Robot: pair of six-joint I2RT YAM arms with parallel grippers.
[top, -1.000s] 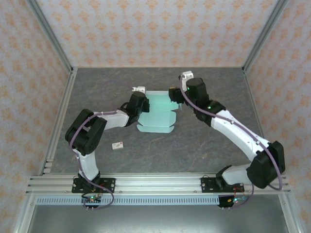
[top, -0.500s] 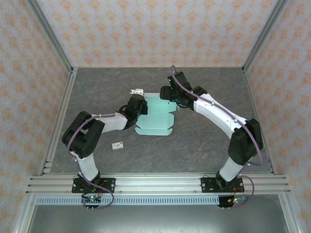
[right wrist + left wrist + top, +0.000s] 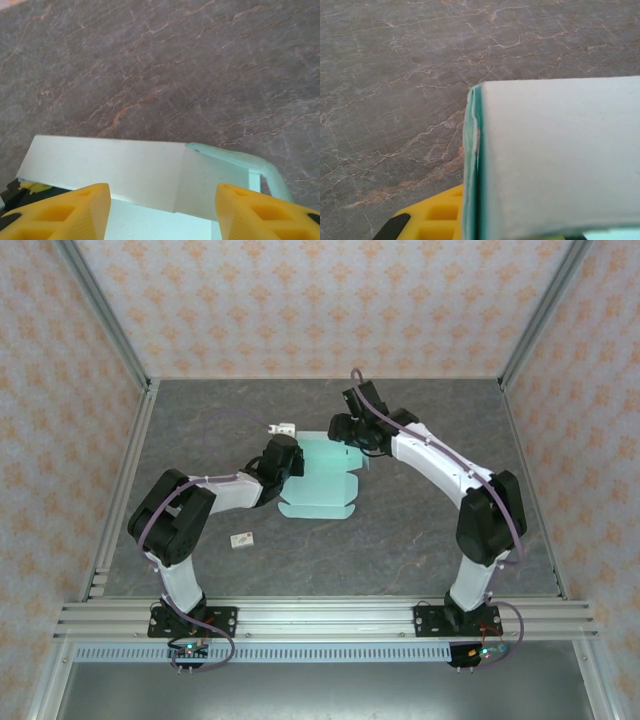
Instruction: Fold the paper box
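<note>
Top external view: the paper box point(image 3: 322, 482) is lying part-folded at mid-frame on the grey counter point(image 3: 420, 530), with the left hand point(image 3: 292, 460) at its left edge and the right hand point(image 3: 350, 440) at its upper right corner. The right hand's fingers point(image 3: 60, 210) are standing wide, straddling a raised flap; the left hand is pinching an edge of the box. Ideally one hand is pinning the base while the other is creasing along the score. No writing is showing legibly; the lower-left tag point(image 3: 241, 538) is too small to read.
</note>
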